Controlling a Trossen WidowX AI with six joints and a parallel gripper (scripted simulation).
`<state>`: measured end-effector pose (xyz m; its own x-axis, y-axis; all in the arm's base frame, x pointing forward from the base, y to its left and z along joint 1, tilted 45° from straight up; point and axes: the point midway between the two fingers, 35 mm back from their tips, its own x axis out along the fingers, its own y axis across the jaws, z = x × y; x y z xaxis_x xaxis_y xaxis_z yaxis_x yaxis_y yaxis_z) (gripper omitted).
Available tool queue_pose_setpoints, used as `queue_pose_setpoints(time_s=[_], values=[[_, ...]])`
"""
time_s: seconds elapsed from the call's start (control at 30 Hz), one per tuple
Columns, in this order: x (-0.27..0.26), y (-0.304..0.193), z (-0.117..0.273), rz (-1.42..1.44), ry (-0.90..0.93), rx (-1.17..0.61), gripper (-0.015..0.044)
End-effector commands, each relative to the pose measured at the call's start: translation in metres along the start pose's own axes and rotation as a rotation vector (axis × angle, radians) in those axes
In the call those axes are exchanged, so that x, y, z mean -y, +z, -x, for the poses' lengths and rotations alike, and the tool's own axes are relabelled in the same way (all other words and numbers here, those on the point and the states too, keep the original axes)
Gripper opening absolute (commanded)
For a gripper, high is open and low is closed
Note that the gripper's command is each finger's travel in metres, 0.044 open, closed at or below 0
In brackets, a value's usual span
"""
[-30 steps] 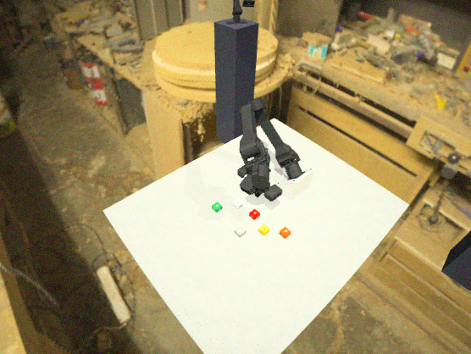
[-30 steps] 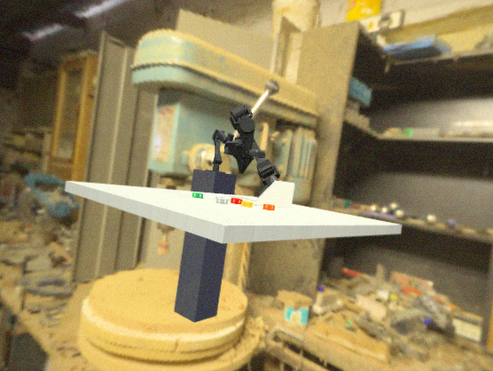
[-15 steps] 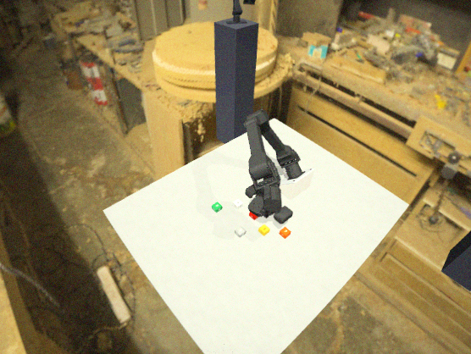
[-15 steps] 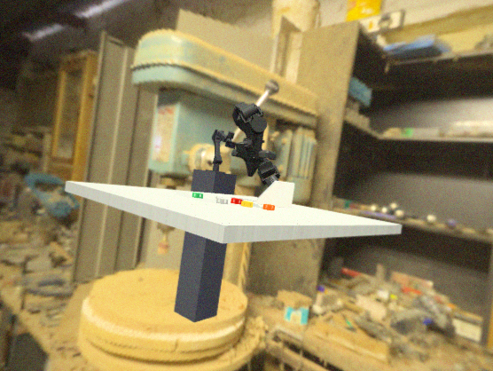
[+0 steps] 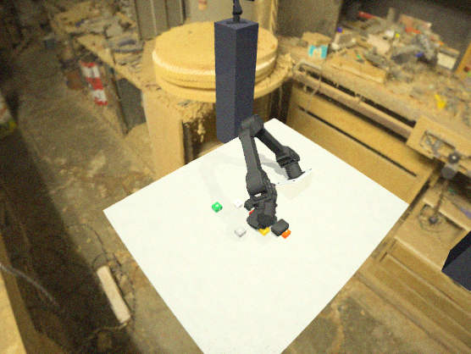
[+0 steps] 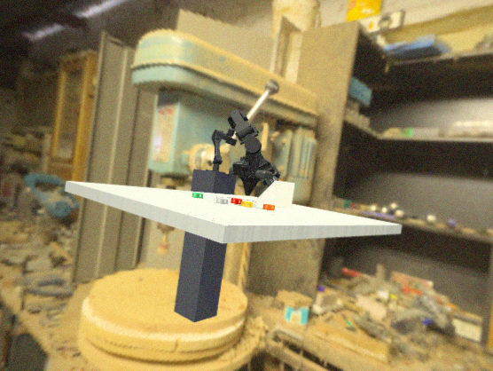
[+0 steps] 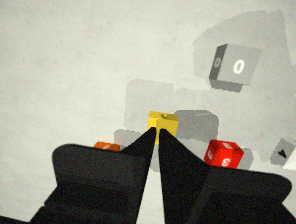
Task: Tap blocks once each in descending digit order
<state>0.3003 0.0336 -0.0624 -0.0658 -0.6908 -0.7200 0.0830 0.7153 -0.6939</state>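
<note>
My gripper [image 7: 157, 132] [image 6: 248, 193] is shut and empty. Its tips overlap the near side of the yellow block [image 7: 164, 119] [image 5: 264, 231] [image 6: 247, 204] in the wrist view; the exterior view shows them above the table. The yellow digit is unreadable. The red block [image 7: 223, 154] [image 6: 236, 201] shows 3, right of the tips. The grey block [image 7: 240, 65] [image 5: 241, 231] shows 0, the white block [image 7: 282, 151] [image 5: 238, 204] shows 4. The orange block [image 7: 107, 146] [image 5: 286, 234] [image 6: 269, 207] is partly behind a finger. The green block's [image 5: 217, 207] [image 6: 198, 195] digit is unreadable.
A white slanted panel [image 5: 298, 186] [image 6: 281, 193] stands on the white table [image 5: 237, 288] [image 6: 310, 217] beside the arm. A dark pillar [image 5: 235, 76] [image 6: 199, 275] rises at the table's back edge in the top view. The arm's shadows fall around the blocks.
</note>
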Motion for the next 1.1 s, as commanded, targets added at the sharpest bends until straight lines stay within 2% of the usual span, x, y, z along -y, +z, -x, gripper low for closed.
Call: queue_pose_setpoints(time_s=[0.0, 0.63, 0.73, 0.93, 1.07], values=[[0.002, -0.004, -0.010, 0.010, -0.013, -0.010, 0.0020], [0.003, -0.004, -0.028, 0.010, -0.014, -0.010, 0.0020], [0.002, -0.003, -0.002, 0.009, -0.011, -0.009, 0.0020], [0.001, -0.003, 0.012, 0.011, -0.011, -0.010, 0.0020], [0.000, -0.002, 0.072, 0.011, -0.009, -0.010, 0.0020]])
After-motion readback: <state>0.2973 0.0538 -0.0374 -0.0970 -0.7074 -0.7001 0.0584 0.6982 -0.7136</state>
